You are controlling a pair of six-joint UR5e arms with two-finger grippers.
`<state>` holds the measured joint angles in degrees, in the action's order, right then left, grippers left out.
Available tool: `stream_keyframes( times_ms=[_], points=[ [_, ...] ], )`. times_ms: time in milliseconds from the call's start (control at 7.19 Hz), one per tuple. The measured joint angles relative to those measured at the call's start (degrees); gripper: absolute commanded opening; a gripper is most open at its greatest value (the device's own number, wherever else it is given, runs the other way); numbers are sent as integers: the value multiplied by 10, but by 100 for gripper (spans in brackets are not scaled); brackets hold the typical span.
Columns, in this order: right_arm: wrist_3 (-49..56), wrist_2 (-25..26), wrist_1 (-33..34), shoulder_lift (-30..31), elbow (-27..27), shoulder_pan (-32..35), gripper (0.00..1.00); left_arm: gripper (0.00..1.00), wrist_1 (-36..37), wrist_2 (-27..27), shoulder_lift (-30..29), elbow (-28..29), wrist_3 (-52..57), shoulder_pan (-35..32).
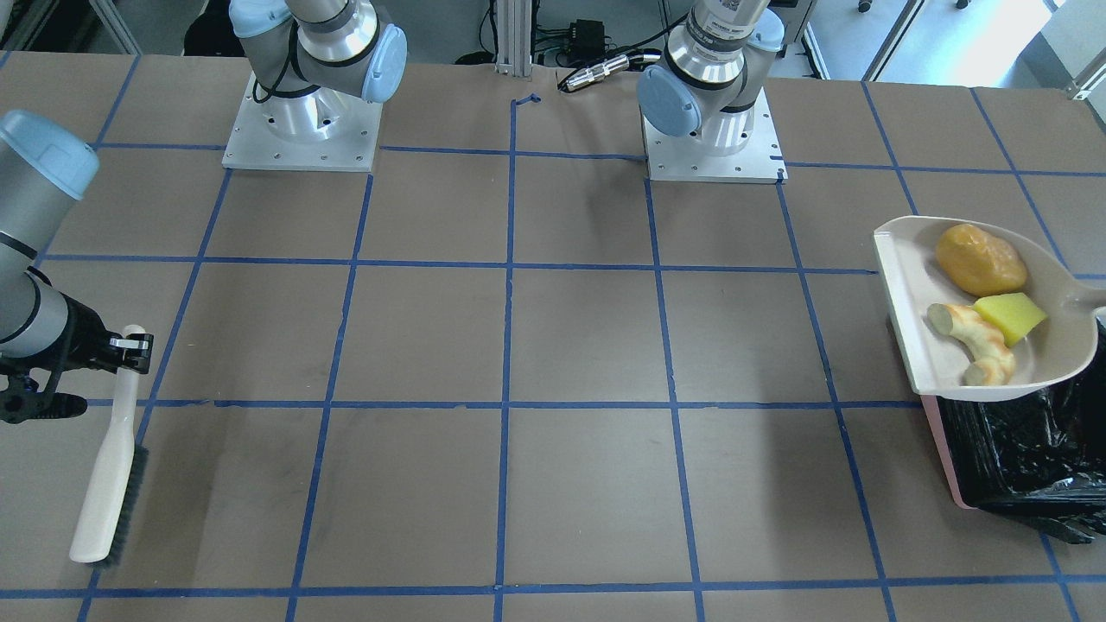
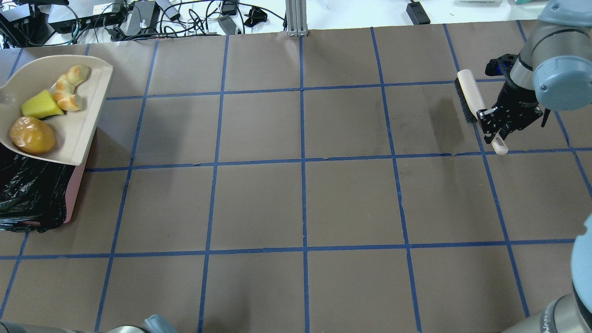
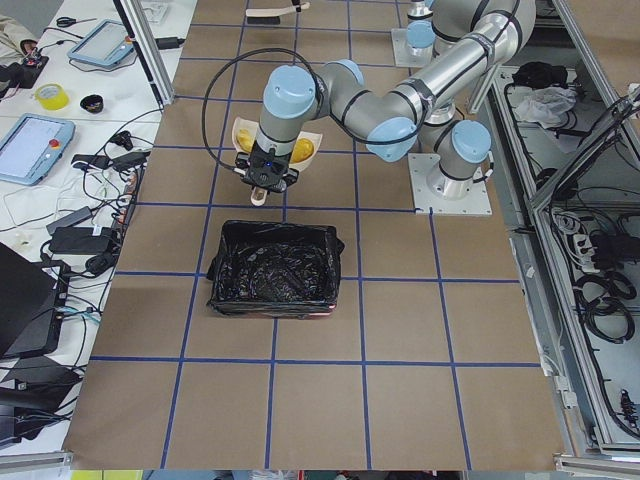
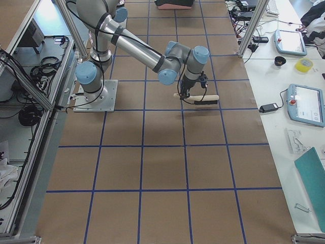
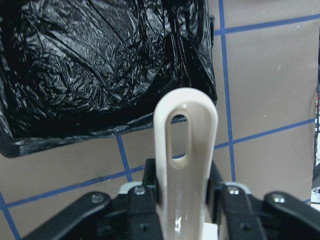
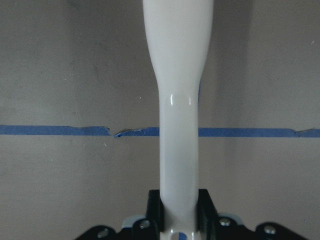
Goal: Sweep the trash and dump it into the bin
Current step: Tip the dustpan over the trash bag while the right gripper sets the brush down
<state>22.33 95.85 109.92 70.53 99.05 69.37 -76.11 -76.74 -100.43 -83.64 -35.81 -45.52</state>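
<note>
Left gripper (image 5: pixel 182 190) clamps the dustpan (image 1: pixel 907 294) by its handle — trash (image 1: pixel 981 259) aboard, bin (image 5: pixel 100 65) just below; right gripper (image 6: pixel 180 207) pinches the brush (image 1: pixel 108 484) handle.

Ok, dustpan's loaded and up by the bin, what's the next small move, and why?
Probably nudge the left claw further out over the bin before tipping. The dustpan looks level with three trash pieces on it, but its open lip seems to line up with the bin's pink wall, so tipping now might spill onto the table.
</note>
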Motion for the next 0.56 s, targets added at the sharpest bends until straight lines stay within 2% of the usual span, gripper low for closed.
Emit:
stream_keyframes(
  times_ms=[278, 556],
  points=[
    [12, -5, 9, -9, 1, -3, 0, 0, 6, -2, -42, 46, 78, 34],
    [-13, -5, 11, -14, 1, -4, 5, 0, 24, 1, -99, 110, 148, 51]
  ],
)
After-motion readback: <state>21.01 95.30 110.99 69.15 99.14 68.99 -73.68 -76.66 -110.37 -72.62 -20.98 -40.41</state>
